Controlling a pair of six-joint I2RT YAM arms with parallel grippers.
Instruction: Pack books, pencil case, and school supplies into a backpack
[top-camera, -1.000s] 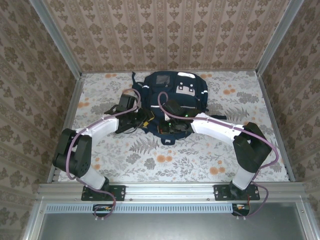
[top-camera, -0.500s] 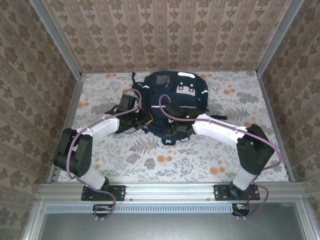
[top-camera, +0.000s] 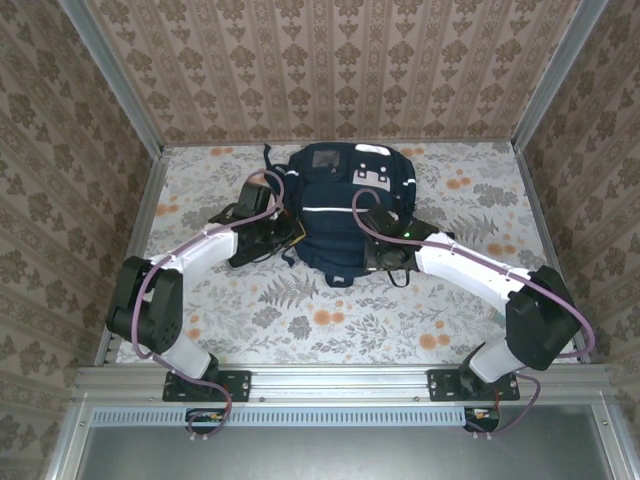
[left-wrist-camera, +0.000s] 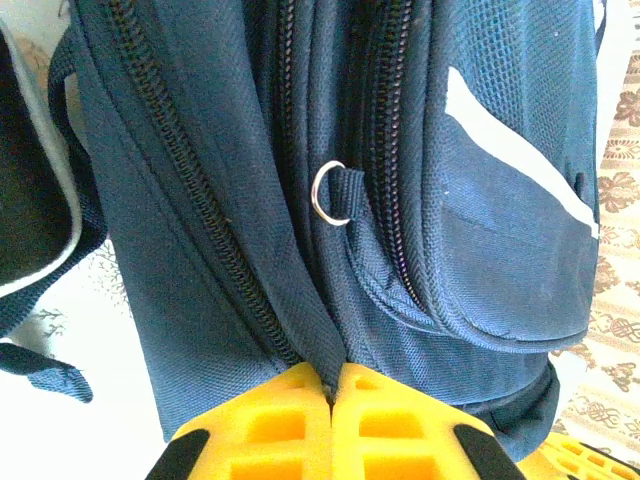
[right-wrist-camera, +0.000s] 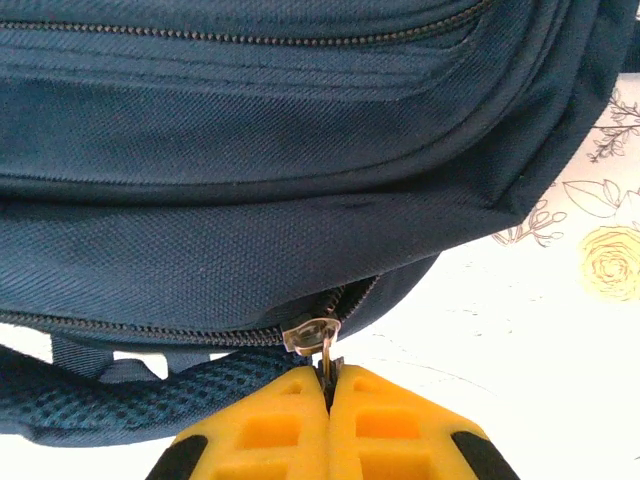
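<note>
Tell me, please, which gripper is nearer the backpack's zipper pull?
Right. The right gripper is shut on the zipper pull; the left gripper pinches the backpack on its opposite side.

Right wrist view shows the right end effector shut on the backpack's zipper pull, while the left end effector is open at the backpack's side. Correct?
No. The left end effector is not open: the left wrist view shows it shut, pinching a seam of the backpack. The right end effector is indeed shut on the zipper pull.
</note>
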